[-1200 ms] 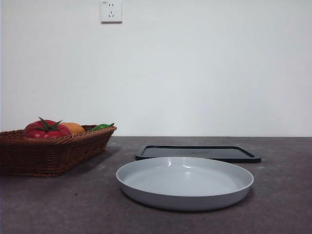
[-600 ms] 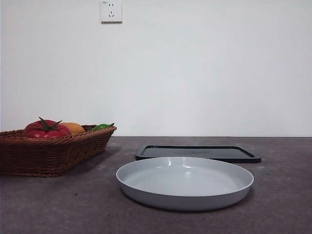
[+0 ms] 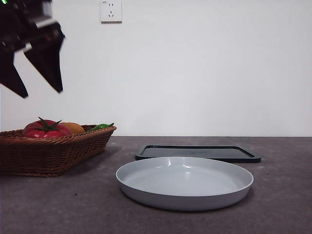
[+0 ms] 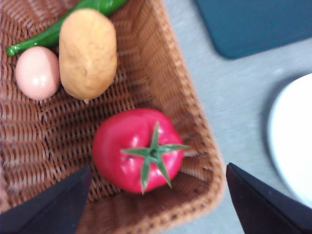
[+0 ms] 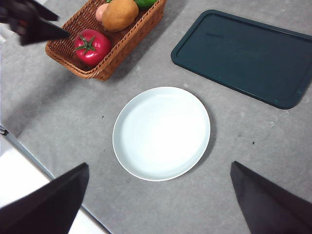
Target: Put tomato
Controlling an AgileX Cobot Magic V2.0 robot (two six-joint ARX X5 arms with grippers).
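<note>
The glossy red tomato [image 4: 138, 149] with a green stem lies in the near corner of the brown wicker basket [image 4: 192, 102]. It also shows in the front view [image 3: 45, 129] and the right wrist view [image 5: 92, 47]. My left gripper [image 3: 36, 80] is open and empty, hanging above the basket at the far left; in its own view [image 4: 155, 195] the jaws straddle the tomato from above, well apart from it. My right gripper [image 5: 158, 195] is open and empty, high over the white plate [image 5: 162, 132].
In the basket lie an orange-brown rounded item [image 4: 87, 52], a pale pinkish item [image 4: 37, 72] and a green pepper [image 4: 63, 23]. The white plate [image 3: 185, 181] sits at the front centre. A dark tray [image 3: 197, 152] lies behind it.
The left gripper has come into the front view at the top left, above the basket. Nothing on the table has moved.
</note>
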